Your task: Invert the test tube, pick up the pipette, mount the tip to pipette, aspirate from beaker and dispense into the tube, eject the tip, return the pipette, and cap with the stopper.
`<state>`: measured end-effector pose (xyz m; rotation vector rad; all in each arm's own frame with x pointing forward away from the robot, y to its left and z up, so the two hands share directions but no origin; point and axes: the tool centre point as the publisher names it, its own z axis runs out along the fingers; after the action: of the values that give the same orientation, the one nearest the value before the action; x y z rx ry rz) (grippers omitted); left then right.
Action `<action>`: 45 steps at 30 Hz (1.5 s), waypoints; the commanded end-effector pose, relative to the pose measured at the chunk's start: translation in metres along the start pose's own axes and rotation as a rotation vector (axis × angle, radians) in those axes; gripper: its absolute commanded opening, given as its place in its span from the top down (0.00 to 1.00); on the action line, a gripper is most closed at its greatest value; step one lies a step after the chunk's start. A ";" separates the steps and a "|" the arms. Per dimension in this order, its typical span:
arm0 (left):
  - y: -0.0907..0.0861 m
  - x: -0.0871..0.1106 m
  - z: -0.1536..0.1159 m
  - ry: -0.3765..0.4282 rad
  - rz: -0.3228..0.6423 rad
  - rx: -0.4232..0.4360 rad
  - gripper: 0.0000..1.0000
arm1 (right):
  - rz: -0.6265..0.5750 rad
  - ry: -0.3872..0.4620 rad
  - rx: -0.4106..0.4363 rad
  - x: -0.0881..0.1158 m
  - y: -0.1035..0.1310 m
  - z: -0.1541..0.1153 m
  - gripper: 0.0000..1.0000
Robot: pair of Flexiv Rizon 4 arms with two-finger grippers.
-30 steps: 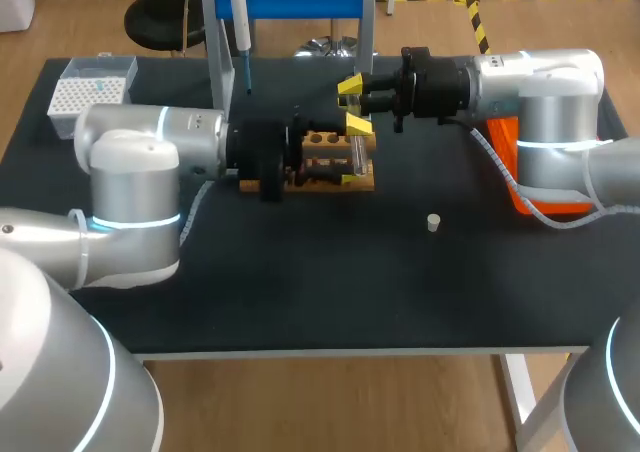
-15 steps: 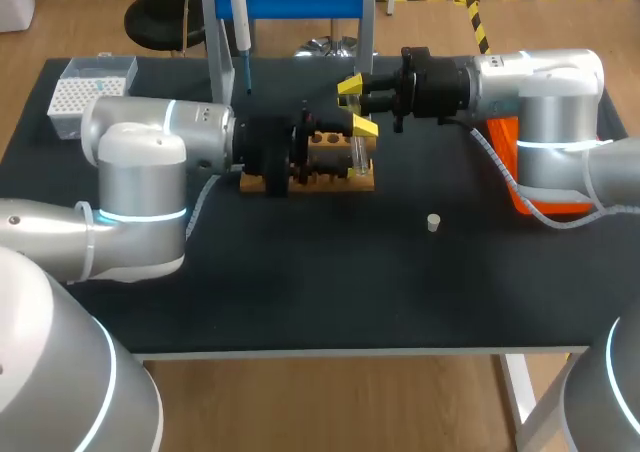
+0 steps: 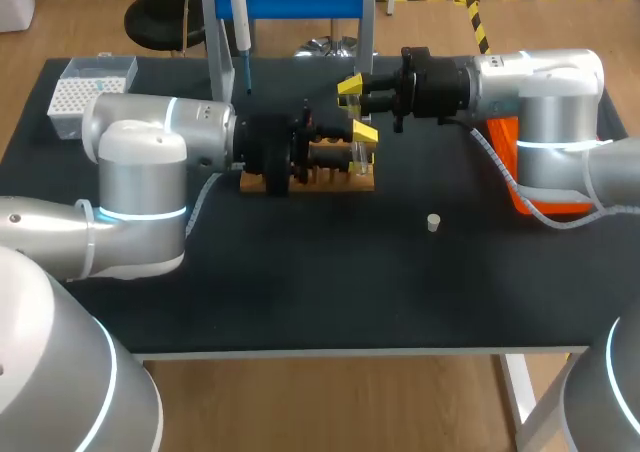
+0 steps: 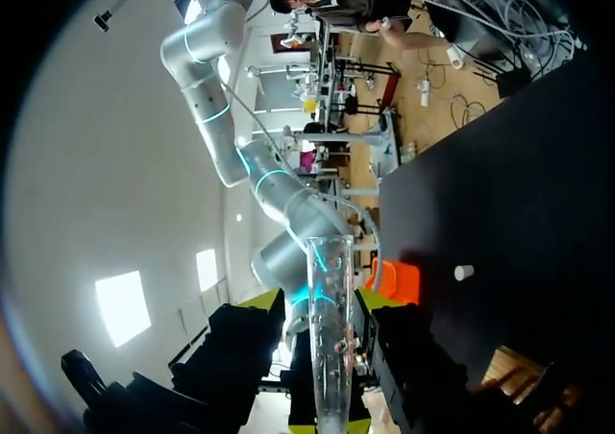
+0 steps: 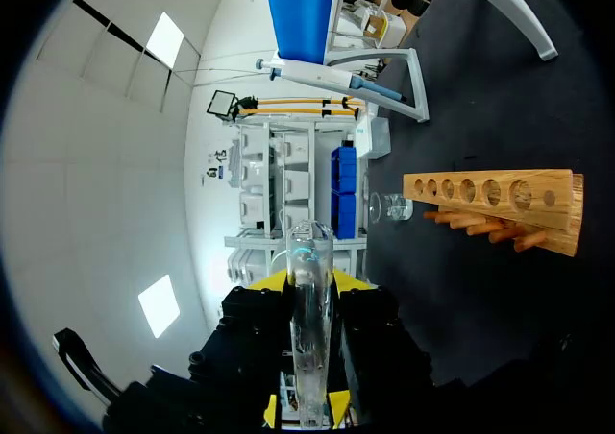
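Note:
The clear test tube [image 3: 357, 154] is held level over the right end of the wooden rack [image 3: 322, 179]. My right gripper [image 3: 352, 90] comes in from the right and is shut on the tube [image 5: 311, 252], whose glass runs out between its fingers. My left gripper [image 3: 363, 144] reaches in from the left at the same tube [image 4: 329, 261]. Its fingers [image 4: 255, 343] flank the glass with a thin gap on each side. The pipette [image 3: 240, 22] hangs on the blue stand. The white stopper [image 3: 433, 222] lies on the mat, also visible as the stopper [image 4: 463, 273] in the left wrist view.
A tip box [image 3: 85, 92] sits at the back left corner. An orange tray [image 3: 520, 177] lies under my right arm. The beaker [image 5: 389, 206] stands beyond the rack [image 5: 500, 199], near the stand's foot. Bare black mat spreads in front of the rack.
My left arm has shifted slightly to the right, and its fingers have drawn in from wide apart to close around the tube. The right arm and the tube have stayed put.

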<state>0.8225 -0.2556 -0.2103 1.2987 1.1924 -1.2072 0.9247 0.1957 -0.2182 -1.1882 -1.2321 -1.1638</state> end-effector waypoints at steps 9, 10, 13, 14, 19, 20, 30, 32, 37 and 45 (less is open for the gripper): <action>0.001 0.000 -0.002 -0.001 0.002 0.004 1.00 | 0.000 -0.003 -0.001 0.001 0.000 0.000 1.00; 0.001 0.000 -0.002 -0.001 0.002 0.004 1.00 | 0.000 -0.003 -0.001 0.001 0.000 0.000 1.00; 0.001 0.001 -0.002 -0.003 0.001 0.004 1.00 | 0.000 -0.003 -0.001 0.001 0.000 0.000 1.00; 0.001 0.001 -0.002 -0.004 0.001 0.007 1.00 | 0.000 -0.003 -0.001 0.001 0.000 0.000 0.53; 0.001 0.002 -0.003 -0.006 -0.003 0.011 1.00 | 0.000 -0.003 -0.001 0.001 0.000 0.000 0.00; 0.001 0.002 -0.004 -0.005 -0.005 0.010 1.00 | 0.000 -0.003 -0.001 0.001 0.000 0.000 0.00; 0.001 0.003 -0.005 -0.005 -0.013 0.005 1.00 | 0.000 -0.003 -0.001 0.001 0.000 0.000 0.00; 0.001 0.003 -0.005 -0.005 -0.013 0.005 1.00 | 0.000 -0.003 -0.001 0.001 0.000 0.000 0.00; 0.001 0.003 -0.005 -0.005 -0.013 0.005 1.00 | -0.108 -0.043 -0.020 0.007 -0.007 -0.005 0.00; 0.001 0.003 -0.005 -0.005 -0.013 0.005 1.00 | -0.388 -0.132 -0.063 0.011 -0.034 -0.062 0.00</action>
<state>0.8239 -0.2513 -0.2137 1.2893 1.1964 -1.2222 0.9147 0.1641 -0.2163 -1.1033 -1.4617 -1.3105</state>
